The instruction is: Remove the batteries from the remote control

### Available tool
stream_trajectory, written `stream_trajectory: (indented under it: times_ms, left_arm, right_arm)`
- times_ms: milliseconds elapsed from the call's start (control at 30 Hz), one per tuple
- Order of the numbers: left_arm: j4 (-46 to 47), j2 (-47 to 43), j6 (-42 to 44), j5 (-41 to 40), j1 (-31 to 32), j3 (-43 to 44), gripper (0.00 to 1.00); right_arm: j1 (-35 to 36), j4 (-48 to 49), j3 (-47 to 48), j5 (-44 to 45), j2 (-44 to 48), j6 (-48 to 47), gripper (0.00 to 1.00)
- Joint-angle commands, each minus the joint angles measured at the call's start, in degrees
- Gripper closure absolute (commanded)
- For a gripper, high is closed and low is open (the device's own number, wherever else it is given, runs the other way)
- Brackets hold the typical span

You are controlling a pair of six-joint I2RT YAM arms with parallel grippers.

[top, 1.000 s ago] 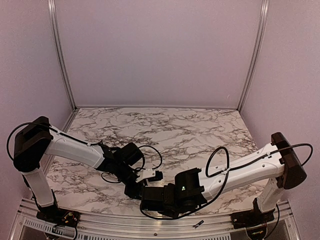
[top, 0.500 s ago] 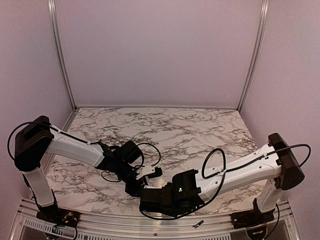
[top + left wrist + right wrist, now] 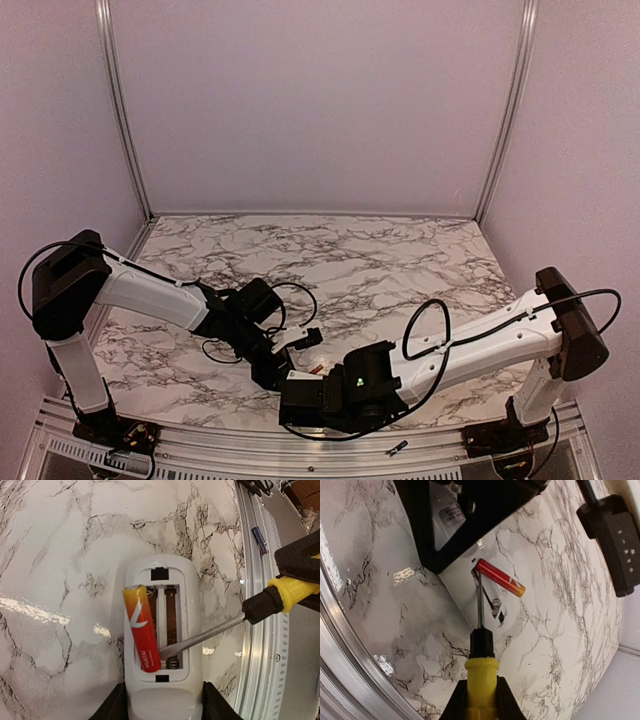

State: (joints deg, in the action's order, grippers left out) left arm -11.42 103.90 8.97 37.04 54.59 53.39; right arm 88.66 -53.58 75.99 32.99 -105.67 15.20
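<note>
The left gripper is clenched on one end of the white remote control, back-up by the marble table's near edge. One red battery tilts out of its recess. The right gripper grasps a yellow-handled screwdriver, its tip in the recess beside the battery.

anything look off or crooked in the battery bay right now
The battery lies crooked in the remote control recess, its yellow end over the rim, the screwdriver blade wedged at its other end. The neighbouring slot looks empty.
</note>
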Motion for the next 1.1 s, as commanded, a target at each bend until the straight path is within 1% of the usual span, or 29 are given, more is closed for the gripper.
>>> stream_trajectory:
  times_ms: [0,167,300,400,467,600,700,867,967,1067]
  left_arm:
    - [1.07,-1.61,2.30,10.63,2.13,1.50,1.00]
    - [-2.17,-2.98,7.65,2.61,2.40,1.81,1.00]
    - [-2.35,-4.98,10.29,-0.84,2.50,1.23,1.00]
    - [-1.18,-6.56,10.77,-1.48,2.54,0.49,1.00]
    - [-0.71,-6.95,10.72,-0.73,2.62,0.31,1.00]
    - [-0.45,-6.15,9.47,3.51,2.59,0.49,1.00]
    - [0.57,-5.53,7.14,6.88,2.54,0.28,1.00]
    - [4.71,-4.87,0.96,12.70,1.96,-0.48,1.00]
    - [5.48,-3.62,-2.10,14.10,1.31,-0.19,1.00]
    - [4.81,-2.39,-2.64,14.82,1.05,0.30,1.00]
  right_arm:
    - [-1.47,3.20,-1.93,-0.18,-2.75,-0.71,1.00]
    - [-1.45,5.12,-3.22,-3.62,0.01,-4.85,1.00]
    - [-1.61,4.91,-2.85,-3.25,0.98,-6.81,1.00]
    - [-1.78,4.69,-2.33,-2.37,0.51,-7.99,1.00]
    - [-2.03,4.63,-2.12,-1.43,-0.08,-8.25,1.00]
    - [-2.47,4.24,-2.16,0.69,-1.99,-7.22,1.00]
    - [-2.60,4.04,-2.40,3.30,-3.06,-5.66,1.00]
    - [-2.78,4.00,-3.15,5.88,-2.98,-2.69,1.00]
    - [-2.71,4.22,-3.87,5.84,-2.23,-2.38,1.00]
    - [-2.71,4.35,-4.57,5.77,-1.36,-2.37,1.00]
